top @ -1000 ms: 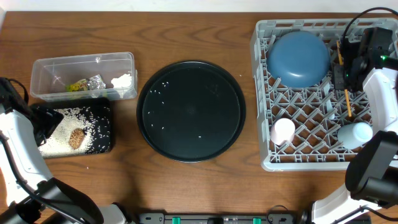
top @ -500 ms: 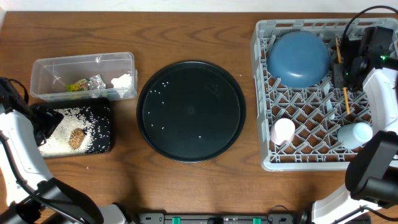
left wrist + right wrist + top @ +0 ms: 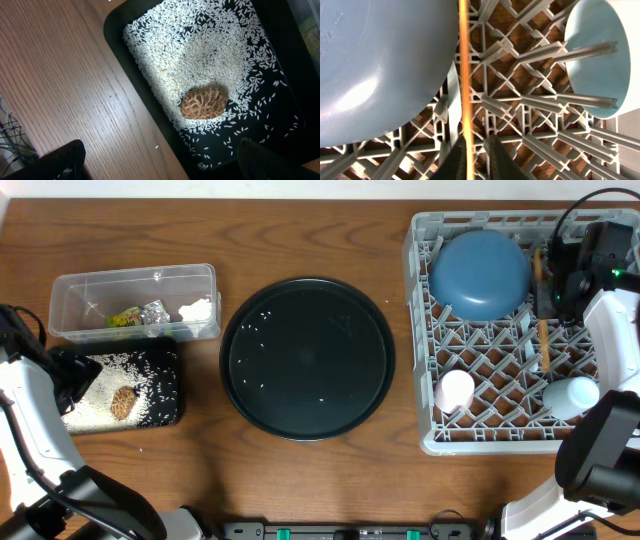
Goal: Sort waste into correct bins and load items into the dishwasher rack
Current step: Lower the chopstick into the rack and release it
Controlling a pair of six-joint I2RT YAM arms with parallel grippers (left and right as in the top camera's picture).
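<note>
Over to the wooden chopstick (image 3: 542, 315), stretched lengthwise across the lattice on the right side of the dishwasher rack (image 3: 425, 435), just beside the upturned light-blue bowl (image 3: 480, 272). From the right wrist, seen running straight up the frame over the grey pegs, slotted between the fingers of the right tool (image 3: 476, 141). Fingers close on either side, hugging the stick on one side and leaving a thin dark gap on the other; cannot tell whether pinched or merely flanked. Further toward the front of the rack, a small pale pink cup (image 3: 457, 390) standing among the pegs at the left, and a small light-blue cup (image 3: 572, 395) tipped on its side at the right, well apart from each other.

Out across the desk (image 3: 300, 230) now: big round black tray (image 3: 232, 330) in the middle, dotted with a few stray white grains. Left of that, the clear tub (image 3: 70, 290), holding the yellow-green wrapper (image 3: 122, 320), the silver foil (image 3: 153, 311) and the white tissue (image 3: 197, 309), bunched along its near wall. Just in front of the tub, the shallow black tray (image 3: 168, 415), heaped with white rice grains (image 3: 200, 55) and topped by the brown round food scrap (image 3: 203, 102). Hovering above that tray, the left tool (image 3: 160, 146), spread wide, gripping nothing.
</note>
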